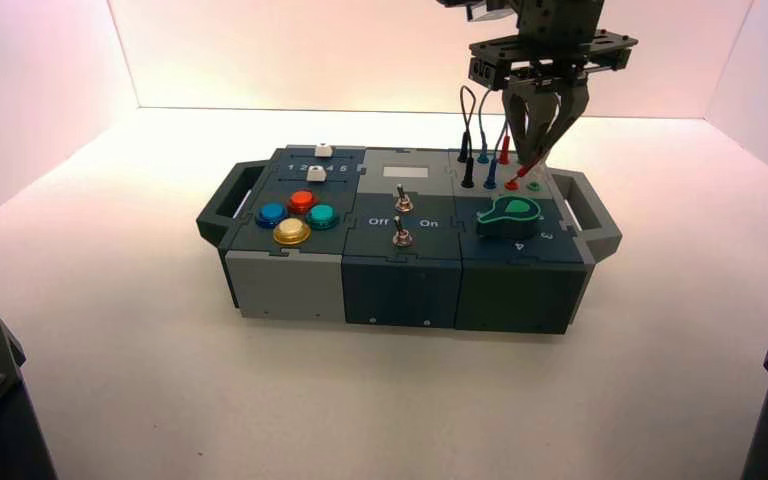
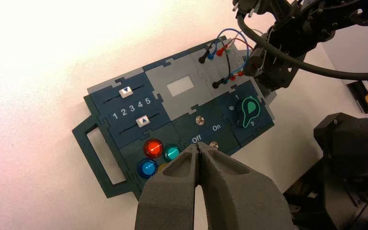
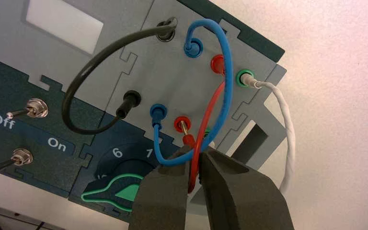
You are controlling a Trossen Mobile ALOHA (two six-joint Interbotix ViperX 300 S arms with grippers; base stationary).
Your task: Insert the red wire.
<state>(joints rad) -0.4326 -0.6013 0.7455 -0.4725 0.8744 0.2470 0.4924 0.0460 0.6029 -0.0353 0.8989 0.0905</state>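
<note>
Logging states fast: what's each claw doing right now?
Left claw: closed, empty, in the air short of the box's front.
Right claw: closed on the red wire plug at its socket.

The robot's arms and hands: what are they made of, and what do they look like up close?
Each hand ends in two thick, wedge-shaped fingers of matte dark-grey plastic, seen on the left hand and the right hand. From above, the right hand hangs from a black metal bracket. A thick black cable trails along the right arm.

Your right tool point(image 3: 195, 165) hides part of the red wire point(image 3: 210, 112); the green knob point(image 3: 112, 191) is partly hidden behind its fingers.
</note>
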